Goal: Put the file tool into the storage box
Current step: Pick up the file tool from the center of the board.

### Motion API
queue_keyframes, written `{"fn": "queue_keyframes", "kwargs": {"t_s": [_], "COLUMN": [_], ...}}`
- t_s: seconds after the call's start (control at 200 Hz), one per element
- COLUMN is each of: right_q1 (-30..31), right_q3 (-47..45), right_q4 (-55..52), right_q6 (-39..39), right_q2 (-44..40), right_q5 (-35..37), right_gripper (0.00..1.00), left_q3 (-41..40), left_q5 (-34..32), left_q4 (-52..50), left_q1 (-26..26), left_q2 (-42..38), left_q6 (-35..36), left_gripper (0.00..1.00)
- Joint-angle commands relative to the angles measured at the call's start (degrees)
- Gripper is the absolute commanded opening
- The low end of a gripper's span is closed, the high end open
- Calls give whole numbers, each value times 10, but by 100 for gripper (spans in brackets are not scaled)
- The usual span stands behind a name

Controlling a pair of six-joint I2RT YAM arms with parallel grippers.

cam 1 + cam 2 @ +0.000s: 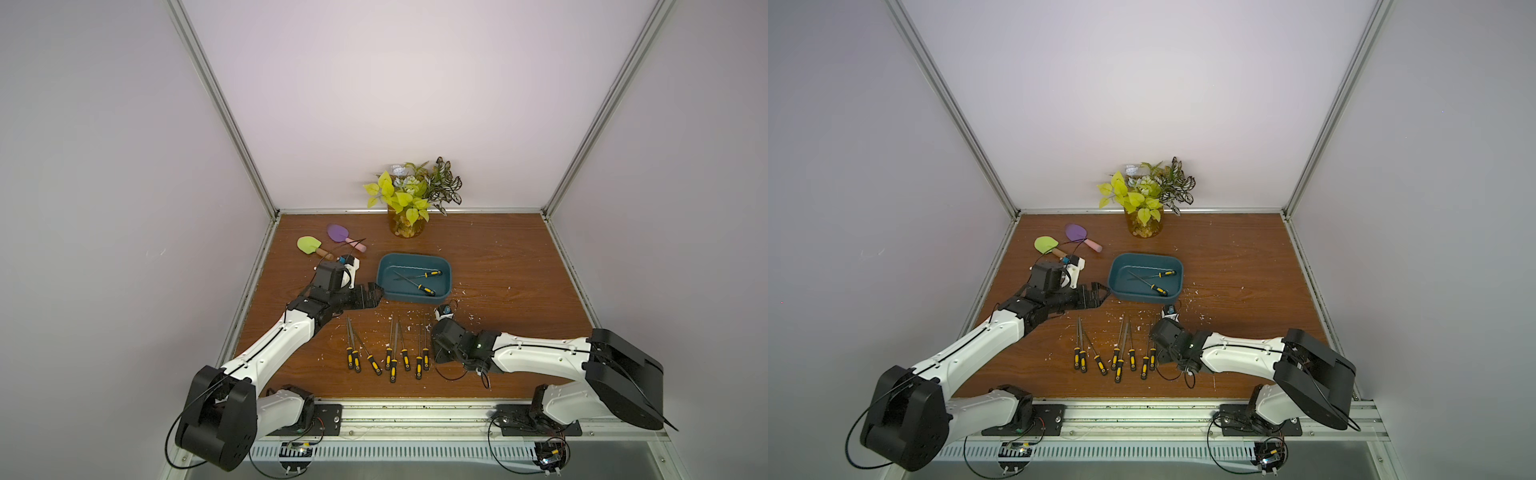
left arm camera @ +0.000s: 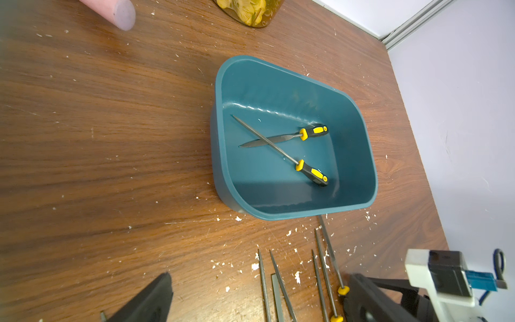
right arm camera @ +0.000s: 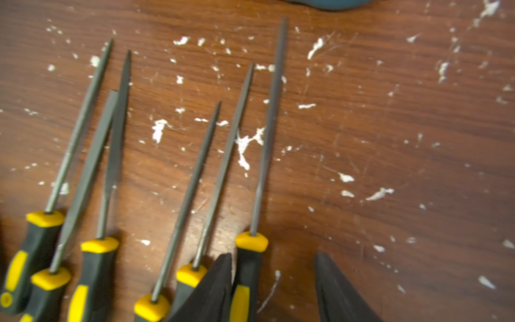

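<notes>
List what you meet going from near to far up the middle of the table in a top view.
loose files lying in a row on the wood → storage box, with two files crossed inside it → amber plant jar by the back wall.

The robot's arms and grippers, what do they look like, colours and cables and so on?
The left arm and right arm have white shell links joined by boxy black joint housings, with thin black cables looping along them. Each wrist carries a white camera bracket with a blue plug. The left gripper and right gripper have matte black, wedge-shaped fingers.
</notes>
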Motion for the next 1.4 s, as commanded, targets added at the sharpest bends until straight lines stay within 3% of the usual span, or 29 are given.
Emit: {"fn": "queue_keyframes", "kwargs": {"t_s": [0.0,0.185,0.48,0.976,1.111,1.281,1.396], "right_q1": [3,3,3,3,2,3,3], "right_q3": [1,-24,-64,-30,-19,-17,-10], "right_q4": [-55,-62,5,13,4,-5,-36], "right_q6": [-5,-33,-107,-130,-139,-154,-192], "right_q2": [-26,-83,-154,-46,-22,-18,-44], "right_q5": [34,35,-23,-25,-17,-11,-25], "right_gripper": [53,51,52,49,43,23,15], "left_q3": [2,3,3,6,5,6,10], "left_q5": [4,3,-1,-5,-6,-15,-48], "left_q4": [-3,-3,-5,-11,-11,-15,-34], "left_q1": [-5,-8,-14,-16,-17,-18,-30], "left_q2": [-2,0,0,0,0,-2,-8], "left_q6": [0,0,1,5,5,7,16], "left_gripper": [100,100,100,100,100,100,100]}}
